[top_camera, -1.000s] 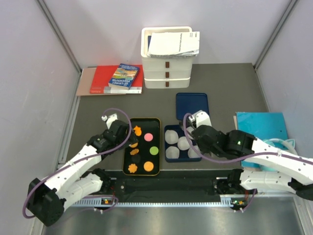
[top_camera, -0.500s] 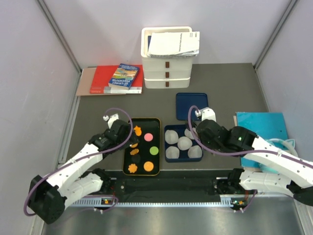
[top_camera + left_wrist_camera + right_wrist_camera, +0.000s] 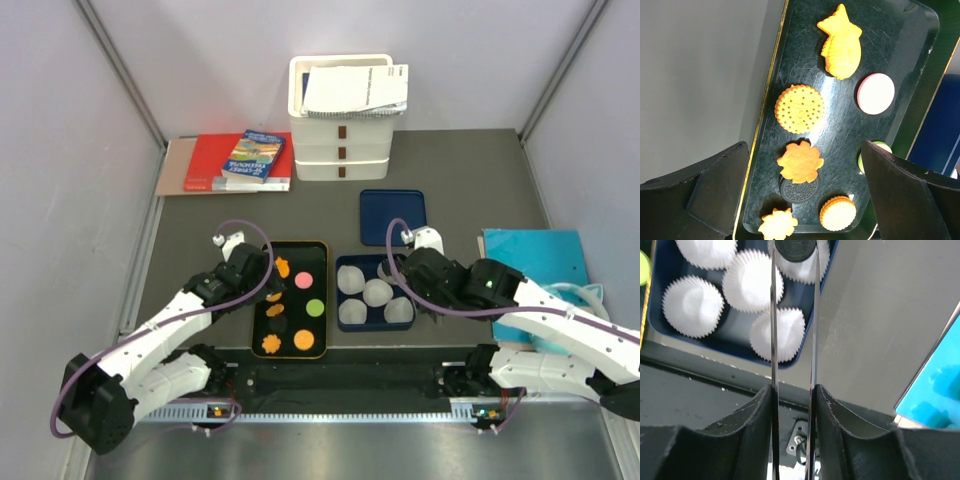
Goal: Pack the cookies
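Several cookies lie on a black tray [image 3: 289, 245]: a fish-shaped orange one [image 3: 841, 42], a pink-edged one [image 3: 876, 93], a dotted orange one [image 3: 799, 108], an orange flower [image 3: 800, 161] overlapping a black one [image 3: 799, 189], and others. My left gripper [image 3: 804, 167] is open above the tray's left edge, in the top view [image 3: 264, 282] too. My right gripper [image 3: 794, 262] is shut on a black cookie [image 3: 795, 249], over the back right white paper cup [image 3: 802, 270] in the blue box [image 3: 345, 265]. The right gripper also shows in the top view [image 3: 400, 276].
The blue box holds several white paper cups [image 3: 376, 292]. Its blue lid [image 3: 392, 212] lies behind it. White stacked drawers with papers [image 3: 343, 130] stand at the back, red books [image 3: 235, 165] at the back left, a teal folder [image 3: 535, 255] at the right.
My right arm has shifted slightly to the right over the blue box's right side. My left gripper has hardly moved.
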### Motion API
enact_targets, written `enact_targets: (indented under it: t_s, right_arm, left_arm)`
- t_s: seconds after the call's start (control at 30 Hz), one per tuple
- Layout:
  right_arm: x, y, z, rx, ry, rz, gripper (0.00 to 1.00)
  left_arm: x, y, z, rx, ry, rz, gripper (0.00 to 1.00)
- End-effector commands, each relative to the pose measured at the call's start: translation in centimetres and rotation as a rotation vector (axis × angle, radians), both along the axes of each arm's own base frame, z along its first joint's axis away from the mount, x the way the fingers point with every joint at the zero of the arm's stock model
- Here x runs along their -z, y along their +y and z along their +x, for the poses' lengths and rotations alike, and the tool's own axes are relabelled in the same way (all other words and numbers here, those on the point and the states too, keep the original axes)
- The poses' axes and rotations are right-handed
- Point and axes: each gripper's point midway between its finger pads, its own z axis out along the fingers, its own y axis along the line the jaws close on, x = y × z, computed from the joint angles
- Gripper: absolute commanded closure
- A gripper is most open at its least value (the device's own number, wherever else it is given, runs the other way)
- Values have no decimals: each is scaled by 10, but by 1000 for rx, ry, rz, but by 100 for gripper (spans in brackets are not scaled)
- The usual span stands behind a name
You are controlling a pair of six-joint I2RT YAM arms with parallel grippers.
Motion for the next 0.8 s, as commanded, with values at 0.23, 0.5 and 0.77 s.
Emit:
enact_targets:
  t_s: [0.23, 0.5, 0.77]
  right_arm:
    - [4, -3, -5, 29, 22, 28, 71]
    - [-12, 4, 4, 22, -29, 57, 53]
    - [-28, 17, 7, -20, -58, 108, 51]
  left_arm:
    - [-11, -7, 8, 12, -45, -24, 2]
    - [-12, -7, 10, 11, -52, -21, 1]
    - [-11, -6, 10, 9, -51, -17, 1]
